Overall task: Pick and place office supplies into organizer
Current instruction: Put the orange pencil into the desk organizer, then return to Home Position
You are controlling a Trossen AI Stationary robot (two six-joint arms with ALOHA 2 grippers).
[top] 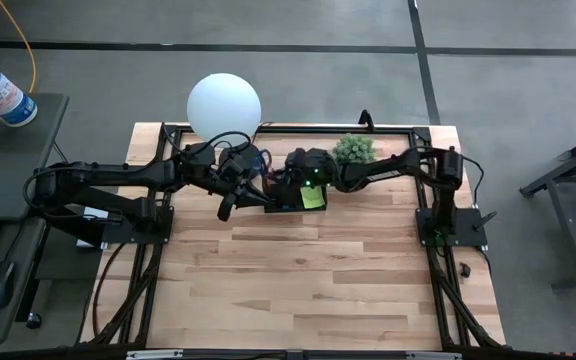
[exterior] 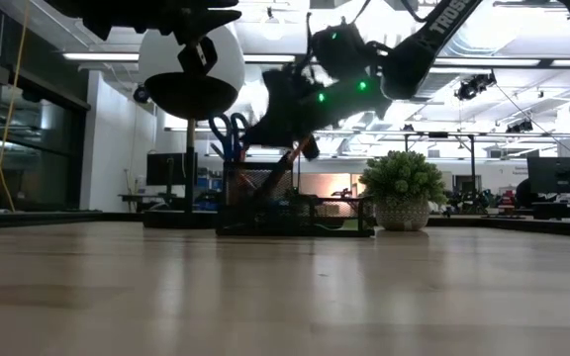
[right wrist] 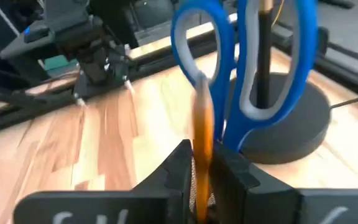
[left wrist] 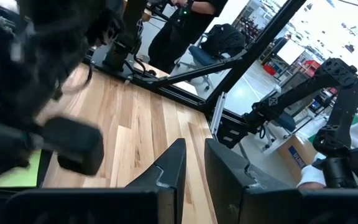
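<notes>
Likely best to treat the orange pencil point(right wrist: 202, 124) as light, stiff and a little slick along its painted shaft: thin enough to pivot or slip if taken near an end, so hold it about mid-length, across the shaft, with a modest squeeze. Stands near upright over the organizer point(exterior: 255, 193) at the back of the surface point(top: 318, 280), pinched between the narrow fingers of the right gripper point(right wrist: 201, 155). Close behind it, note the blue-handled scissors point(right wrist: 225, 74) standing handles-up in a compartment, rigid and far heavier, with loops that could snag a tilted pencil. Beside the organizer, see the lime-green sticky-note pad point(top: 312, 198), soft-edged and flat; cannot tell whether inside or just against it. Farther back, mind the round black lamp base point(right wrist: 297, 134). Over on the organizer's other side, find the left gripper point(left wrist: 194, 155) raised above the wood, fingers set to a slim gap and holding nothing
</notes>
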